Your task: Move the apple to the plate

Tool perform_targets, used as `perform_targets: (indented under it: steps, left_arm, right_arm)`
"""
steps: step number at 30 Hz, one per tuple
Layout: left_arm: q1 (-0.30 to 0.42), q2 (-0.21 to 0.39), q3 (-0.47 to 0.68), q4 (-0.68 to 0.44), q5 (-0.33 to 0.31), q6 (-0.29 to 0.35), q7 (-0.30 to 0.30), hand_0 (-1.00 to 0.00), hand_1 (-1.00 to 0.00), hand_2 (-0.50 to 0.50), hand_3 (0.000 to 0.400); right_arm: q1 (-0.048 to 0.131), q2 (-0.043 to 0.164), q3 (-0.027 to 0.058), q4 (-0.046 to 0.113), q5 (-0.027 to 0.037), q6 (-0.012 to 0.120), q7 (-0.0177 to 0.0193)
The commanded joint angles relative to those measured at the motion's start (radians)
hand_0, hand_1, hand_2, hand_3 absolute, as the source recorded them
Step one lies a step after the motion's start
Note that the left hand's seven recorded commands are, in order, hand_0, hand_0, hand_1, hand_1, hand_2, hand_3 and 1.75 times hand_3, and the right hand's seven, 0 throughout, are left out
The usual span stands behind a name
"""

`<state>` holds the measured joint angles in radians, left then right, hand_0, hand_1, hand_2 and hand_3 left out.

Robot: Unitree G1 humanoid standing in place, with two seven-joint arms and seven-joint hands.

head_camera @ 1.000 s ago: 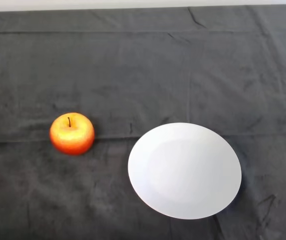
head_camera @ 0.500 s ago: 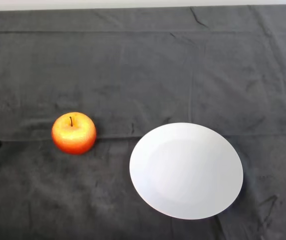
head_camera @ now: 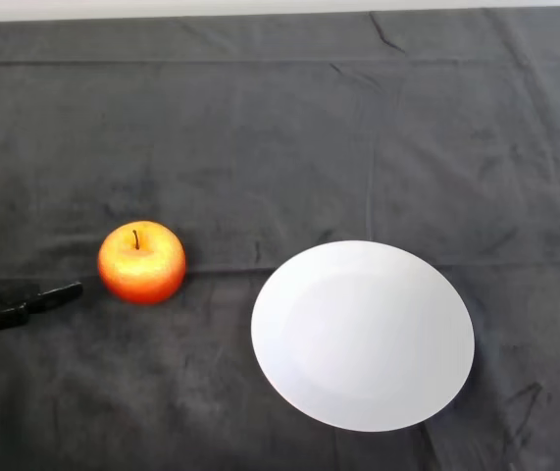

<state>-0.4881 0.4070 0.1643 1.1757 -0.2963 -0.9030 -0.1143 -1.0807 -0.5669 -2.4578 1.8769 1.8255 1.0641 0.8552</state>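
Observation:
A red and yellow apple (head_camera: pixel 141 262) with a dark stem stands upright on the dark cloth at the left. A white round plate (head_camera: pixel 363 335) lies to its right, a short gap away, with nothing on it. My black left hand (head_camera: pixel 17 303) comes in from the left edge, its fingers straight and pointing right toward the apple. The fingertip stops a little short of the apple's left side and does not touch it. The hand holds nothing.
The dark cloth (head_camera: pixel 280 137) covers the whole table, with creases across it. The table's far edge runs along the top of the view.
My left hand has come in from the left edge and reached right toward the apple. The apple and plate have stayed in place.

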Motion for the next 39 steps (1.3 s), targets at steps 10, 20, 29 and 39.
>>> perform_targets:
  steps: [10, 20, 29, 39]
  left_arm:
    - [0.037, -0.011, -0.066, -0.081, 0.068, -0.026, 0.015, 0.0, 0.0, 0.0, 0.0]
    - [0.044, -0.067, -0.142, -0.133, 0.149, 0.001, 0.069, 0.0, 0.0, 0.0, 0.0]
    - [0.065, -0.09, -0.23, -0.156, 0.21, 0.02, 0.074, 0.0, 0.0, 0.0, 0.0]
    - [0.075, -0.07, -0.301, -0.159, 0.245, 0.08, 0.037, 0.0, 0.0, 0.0, 0.0]
  right_arm:
    - [-0.003, -0.021, -0.0055, -0.005, -0.0004, 0.014, 0.0042]
    - [-0.003, -0.021, -0.0055, -0.005, -0.0003, 0.013, 0.0035]
    - [-0.003, -0.021, -0.0055, -0.006, -0.0003, 0.012, 0.0028]
    - [-0.003, -0.021, -0.0056, -0.006, -0.0003, 0.011, 0.0021]
